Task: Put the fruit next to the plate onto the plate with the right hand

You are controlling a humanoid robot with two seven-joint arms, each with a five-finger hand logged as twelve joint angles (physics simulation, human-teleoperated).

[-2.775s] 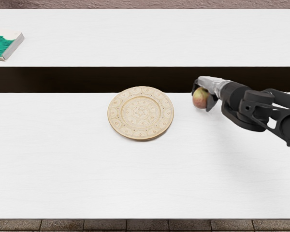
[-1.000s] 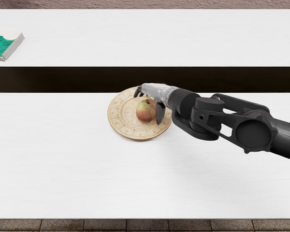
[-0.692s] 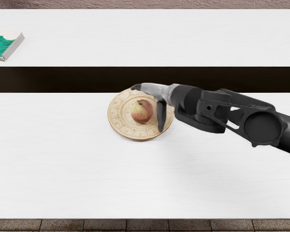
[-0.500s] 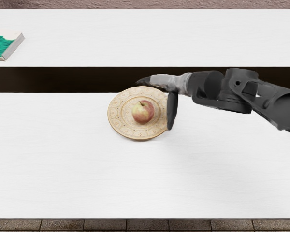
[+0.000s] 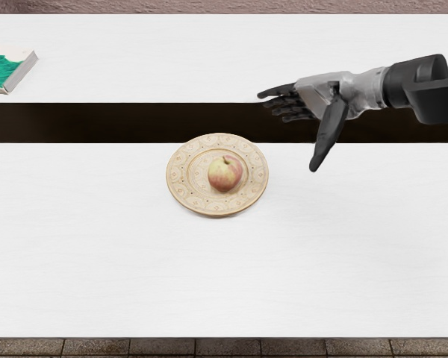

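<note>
The desk in front of me is plain white and matte. A dark gap runs across its far edge, and beyond the gap lies a second white surface. Brown tiled floor shows along the bottom edge, and a rough brownish strip runs along the top.

The apple sits on the plate, close to its centre and a little toward my right. It stands upright with the stem end up. It is nearly round, so I cannot tell a long axis.

My right hand hangs in the air above the gap, well apart from the plate and off to its right. It holds nothing. The fingers are spread and reach toward the left, and the thumb hangs down over the near desk.

I count one apple, one patterned tan plate, one green-covered book at the far left on the second surface, and one hand.
</note>
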